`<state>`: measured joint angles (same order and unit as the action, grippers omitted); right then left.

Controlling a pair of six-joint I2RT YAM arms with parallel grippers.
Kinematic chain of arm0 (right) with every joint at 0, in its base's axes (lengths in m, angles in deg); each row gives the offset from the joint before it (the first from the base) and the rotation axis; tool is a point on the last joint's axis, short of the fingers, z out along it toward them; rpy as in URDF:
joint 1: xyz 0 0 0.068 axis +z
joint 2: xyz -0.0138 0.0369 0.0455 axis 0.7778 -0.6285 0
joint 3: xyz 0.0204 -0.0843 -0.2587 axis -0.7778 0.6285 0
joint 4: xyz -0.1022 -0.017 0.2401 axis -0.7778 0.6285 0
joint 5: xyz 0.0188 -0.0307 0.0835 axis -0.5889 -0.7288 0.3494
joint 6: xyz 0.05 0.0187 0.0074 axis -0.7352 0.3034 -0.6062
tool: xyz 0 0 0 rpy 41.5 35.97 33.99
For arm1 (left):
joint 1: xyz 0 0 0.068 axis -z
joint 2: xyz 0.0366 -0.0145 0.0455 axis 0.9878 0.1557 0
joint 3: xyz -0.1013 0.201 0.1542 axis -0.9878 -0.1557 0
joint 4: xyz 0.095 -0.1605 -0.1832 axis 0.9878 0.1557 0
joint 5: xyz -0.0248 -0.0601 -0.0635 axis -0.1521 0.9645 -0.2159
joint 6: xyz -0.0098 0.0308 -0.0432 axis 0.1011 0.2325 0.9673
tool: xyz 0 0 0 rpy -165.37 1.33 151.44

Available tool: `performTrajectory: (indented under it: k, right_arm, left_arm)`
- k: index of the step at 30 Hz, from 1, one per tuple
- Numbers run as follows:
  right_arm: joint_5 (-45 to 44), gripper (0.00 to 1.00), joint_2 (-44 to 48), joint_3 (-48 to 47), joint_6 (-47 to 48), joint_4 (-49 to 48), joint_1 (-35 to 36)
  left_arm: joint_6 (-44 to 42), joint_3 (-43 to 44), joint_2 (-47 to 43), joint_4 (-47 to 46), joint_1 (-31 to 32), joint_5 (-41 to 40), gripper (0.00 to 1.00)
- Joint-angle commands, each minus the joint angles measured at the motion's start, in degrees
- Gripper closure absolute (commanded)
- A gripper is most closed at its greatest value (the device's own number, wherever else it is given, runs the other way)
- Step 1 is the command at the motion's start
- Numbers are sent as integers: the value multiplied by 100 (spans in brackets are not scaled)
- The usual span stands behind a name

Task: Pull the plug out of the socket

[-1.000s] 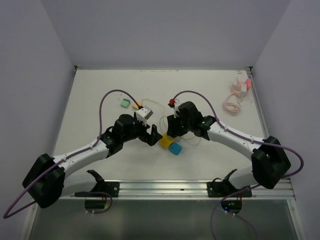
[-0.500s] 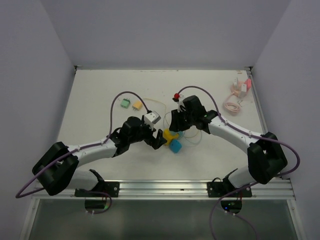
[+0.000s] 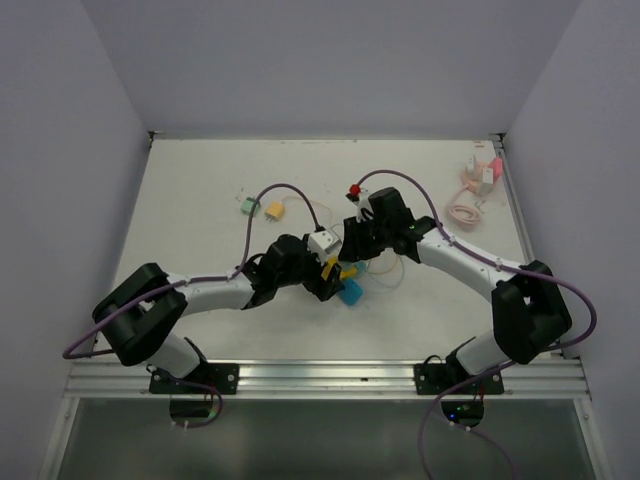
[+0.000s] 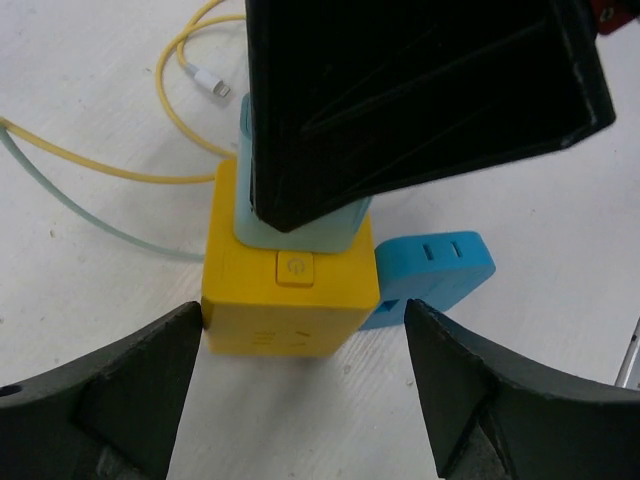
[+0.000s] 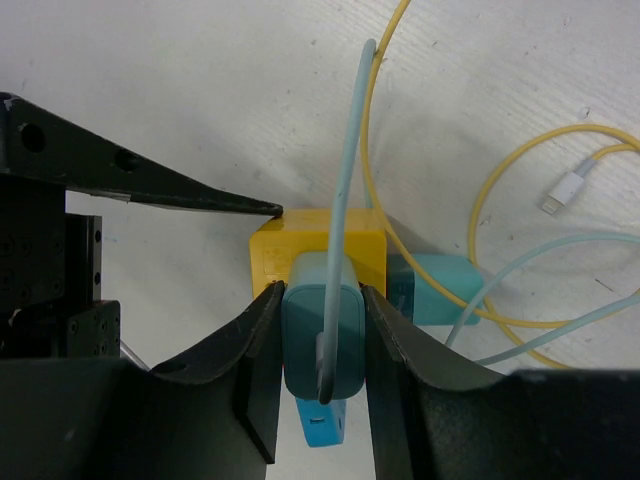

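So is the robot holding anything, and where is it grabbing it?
The right gripper pinches the teal plug by its two opposite sides. The left gripper holds nothing; its open fingers straddle the yellow socket block.

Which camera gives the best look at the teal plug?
The right wrist view: the plug sits full in frame, pinched by the right claw, seated in the yellow socket. The left wrist view shows only its lower edge under that claw. From above, the arms mostly hide it.

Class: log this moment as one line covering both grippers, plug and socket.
left gripper: open, straddling yellow socket | right gripper: shut on teal plug | plug: in socket
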<state>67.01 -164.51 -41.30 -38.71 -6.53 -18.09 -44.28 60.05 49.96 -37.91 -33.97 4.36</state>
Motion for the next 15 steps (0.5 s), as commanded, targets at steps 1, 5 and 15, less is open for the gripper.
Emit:
performTrajectory:
  k: [1,5,15]
  right_arm:
    - [307,100,-9,-176,-23,24,16]
    - [359,100,26,-124,-32,-11,8]
    - [395,100,96,-194,-102,-3,8]
  left_arm:
    - [-185,349,167,-590,66,-50,15]
    - [-168,429,378,-660,74,38,23]
    - [-106,376,422,-573,101,187,67]
